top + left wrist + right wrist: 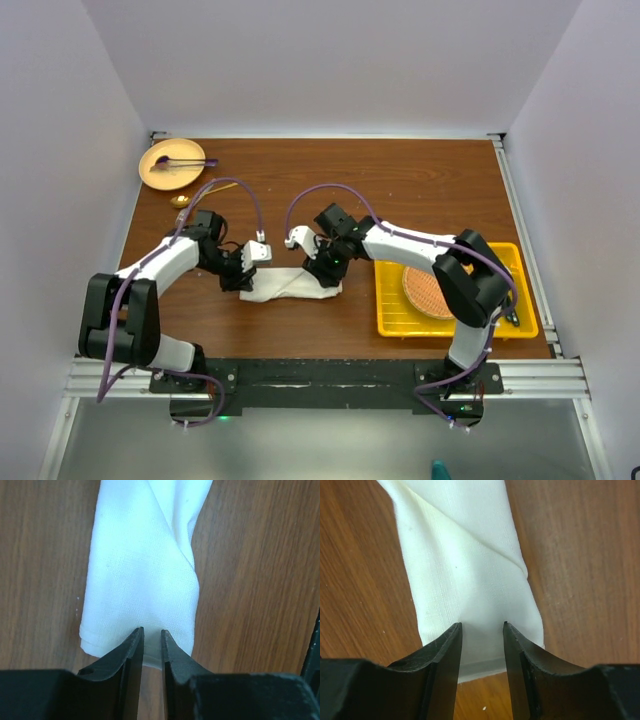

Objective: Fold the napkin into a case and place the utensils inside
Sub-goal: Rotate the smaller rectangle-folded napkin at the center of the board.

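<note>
- The napkin (292,286) lies flat as a long narrow strip. One diagonal flap is folded across its top, so I judge the folding well under way.
- It does not yet read as a finished case. I see no clear pocket opening, and one more fold or a tidy-up probably remains.
- The left claw (152,632) sits at the napkin's left end, its tips almost closed. The cloth's short edge lies flat beneath them.
- The right claw (482,626) sits at the napkin's right end with its jaws apart. The cloth lies flat between them and is not gathered up.
- Nothing is inside the napkin, so placing the utensils is also left to do.
- A small gold spoon (180,201) lies well beyond the napkin, to its left. The spoon has a thin gold handle.
- Farther from the napkin in that same direction is a tan plate (150,172) holding a purple utensil (178,160).
- To the right of the napkin stands a yellow tray (395,312). A round orange woven mat (425,290) rests in it.
- The surface (400,190) under the napkin is dark reddish-brown wood grain.
- Plain pale walls close in behind the napkin and on both sides, and a metal rail (330,375) runs along the edge nearest it.
</note>
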Motion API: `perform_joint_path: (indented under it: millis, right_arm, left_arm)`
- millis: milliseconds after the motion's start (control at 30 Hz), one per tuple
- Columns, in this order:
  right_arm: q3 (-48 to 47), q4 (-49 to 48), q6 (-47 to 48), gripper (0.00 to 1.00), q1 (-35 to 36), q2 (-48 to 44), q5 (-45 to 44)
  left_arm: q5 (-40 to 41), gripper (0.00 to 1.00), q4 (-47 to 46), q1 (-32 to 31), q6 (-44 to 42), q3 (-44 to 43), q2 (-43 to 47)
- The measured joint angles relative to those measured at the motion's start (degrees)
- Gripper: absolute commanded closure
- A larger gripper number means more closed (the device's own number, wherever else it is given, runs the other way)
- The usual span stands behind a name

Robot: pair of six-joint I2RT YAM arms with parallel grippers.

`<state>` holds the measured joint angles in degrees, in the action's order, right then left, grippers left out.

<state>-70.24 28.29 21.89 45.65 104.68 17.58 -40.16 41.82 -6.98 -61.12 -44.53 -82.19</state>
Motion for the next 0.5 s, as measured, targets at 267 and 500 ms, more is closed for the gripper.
perform_joint_path:
  millis: [267, 500]
  right_arm:
    - [-0.1, -0.2, 2.0, 0.54, 0.2, 3.0, -2.0]
    - [-7.5, 1.7, 2.3, 0.48, 0.2, 8.2, -5.4]
  left_arm:
    - [3.9, 0.75, -3.0, -1.5, -3.1, 3.2, 0.2]
    - [4.4, 0.60, -2.1, -1.6, -3.7, 3.2, 0.4]
